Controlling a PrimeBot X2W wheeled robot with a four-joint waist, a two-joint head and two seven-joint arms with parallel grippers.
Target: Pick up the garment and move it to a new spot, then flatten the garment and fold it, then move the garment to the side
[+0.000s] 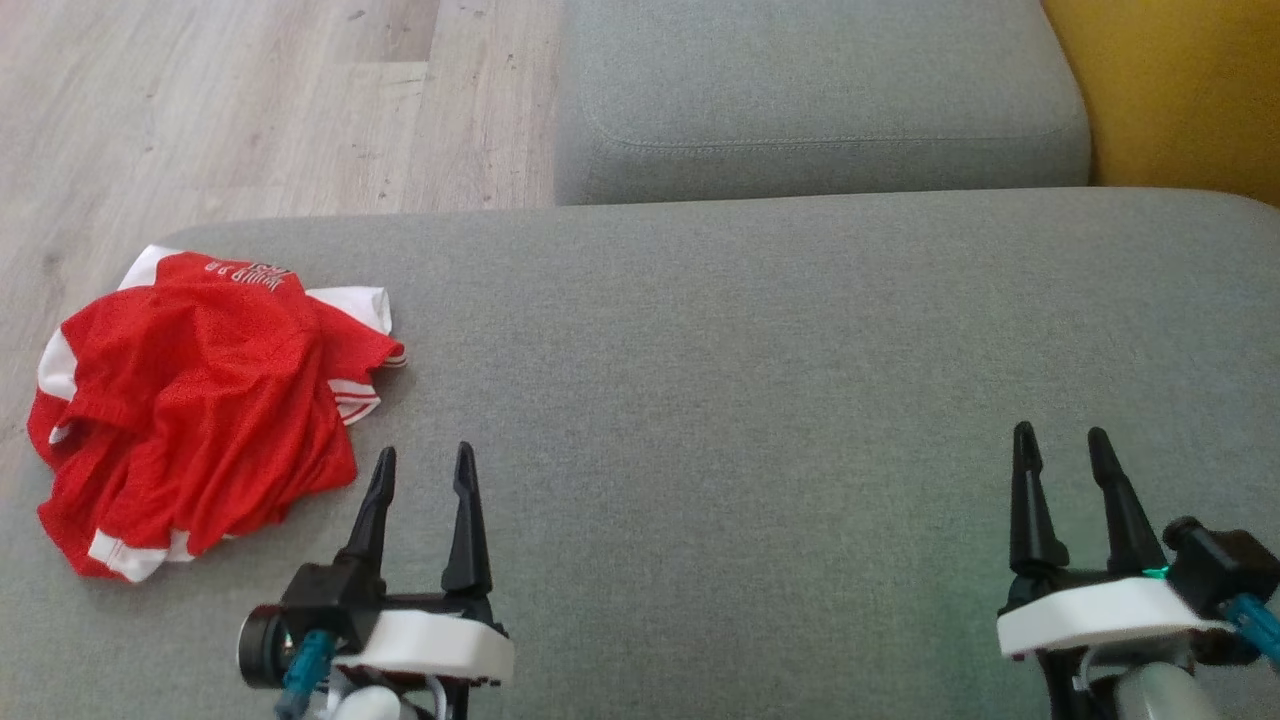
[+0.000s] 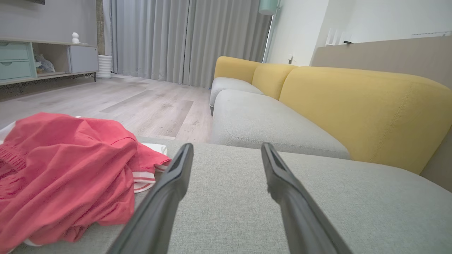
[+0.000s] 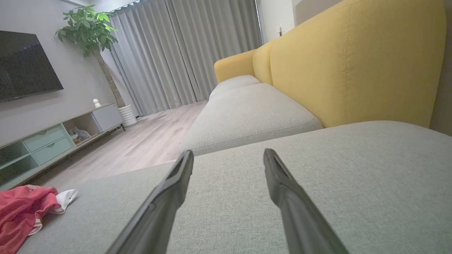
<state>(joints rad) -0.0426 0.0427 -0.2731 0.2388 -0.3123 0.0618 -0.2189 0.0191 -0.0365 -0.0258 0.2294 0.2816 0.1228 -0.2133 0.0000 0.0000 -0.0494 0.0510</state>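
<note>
My left gripper point(image 1: 421, 462) and right gripper point(image 1: 1061, 444) hover low over the grey cushion point(image 1: 720, 380), jaws spread and empty, beside the crumpled red garment point(image 1: 200, 410).

A broad grey seat cushion point(image 1: 760, 400) stretches right across the foreground. On it lies the red garment point(image 1: 190, 400), crumpled in a heap by the cushion's far-left corner, white trim poking out at its edges. A second grey cushion point(image 1: 820, 100) sits just behind, with pale wood floor point(image 1: 250, 100) alongside.
</note>
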